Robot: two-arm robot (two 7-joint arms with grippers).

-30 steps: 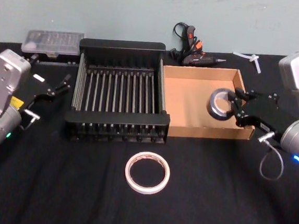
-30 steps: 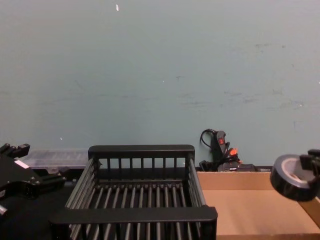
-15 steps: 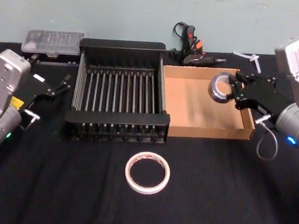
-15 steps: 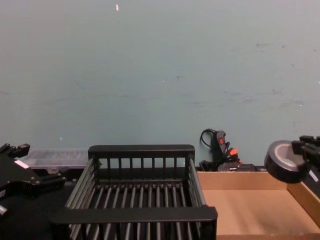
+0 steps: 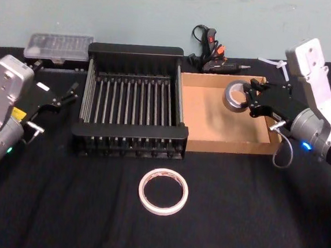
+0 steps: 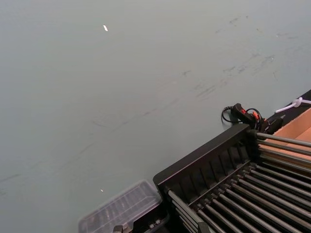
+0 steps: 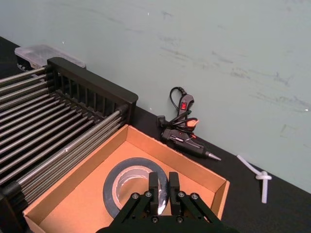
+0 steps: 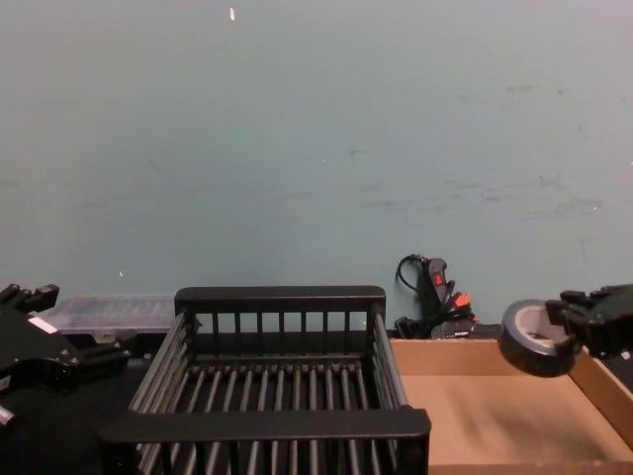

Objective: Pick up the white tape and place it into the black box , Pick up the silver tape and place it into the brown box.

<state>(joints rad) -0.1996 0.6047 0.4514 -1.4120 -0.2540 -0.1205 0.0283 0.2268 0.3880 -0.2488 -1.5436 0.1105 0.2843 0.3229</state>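
Head view: the right hand grips the silver tape, its fingers pinching the roll's wall, and holds it in the air above the far part of the brown box. From the chest camera the roll hangs tilted, clear of the cardboard floor and above the box's far wall, with the right hand just to its right. The right wrist camera looks down past the closed fingers onto the roll, with the cardboard floor under it.

The black box stands just left of the brown box, their walls touching. The white tape lies flat on the black worktop, near the robot and in front of the black box.

The left hand is parked to the left of the black box, its fingers spread wide.

A glue gun lies beyond the brown box by the wall, and a clear plastic case sits at the far left.
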